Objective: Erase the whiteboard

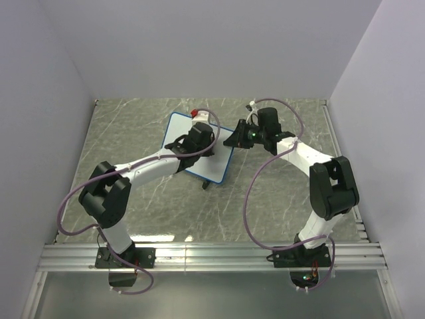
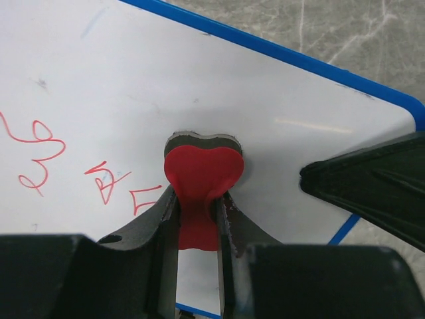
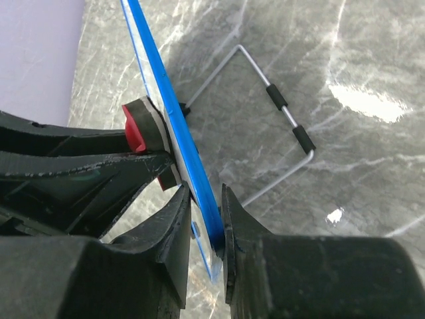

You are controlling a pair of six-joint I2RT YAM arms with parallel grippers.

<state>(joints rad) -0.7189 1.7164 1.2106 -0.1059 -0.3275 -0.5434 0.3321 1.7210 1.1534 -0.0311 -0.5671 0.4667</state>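
Blue-framed and white-faced, the whiteboard point(image 1: 176, 131) stands a little toward 11 o'clock from the middle of the grey marbled table point(image 1: 279, 193). In the top view its long axis runs from 10 o'clock to 4 o'clock. It is not lying flat. The right wrist view shows it propped, with a wire stand point(image 3: 285, 113) behind it resting on the table point(image 3: 345, 53), so its face leans back and looks toward about 7 o'clock, at the left arm's side. Red scribbles point(image 2: 40, 153) sit on the board point(image 2: 199, 80), at 9 o'clock from the eraser in the left wrist view.

The left arm point(image 1: 149, 166) rises from its base at 7 o'clock, folds at a high elbow and stretches its forearm toward 2 o'clock. This brings the left gripper point(image 1: 199, 136) over the board's face. Its fingers are clamped on the waist of a red eraser point(image 2: 202, 173), whose dark felt side is pressed against the white surface near the board's right-hand end; the left gripper point(image 2: 198, 199) points straight at the board.

The right arm point(image 1: 305, 156) comes up from 5 o'clock, bends at the elbow and reaches toward 10 o'clock. The right gripper point(image 1: 234, 141) meets the board's 4 o'clock end, where its fingers straddle the blue frame point(image 3: 166, 100). There is one finger on each side, and the right gripper point(image 3: 206, 193) pinches the edge closely.
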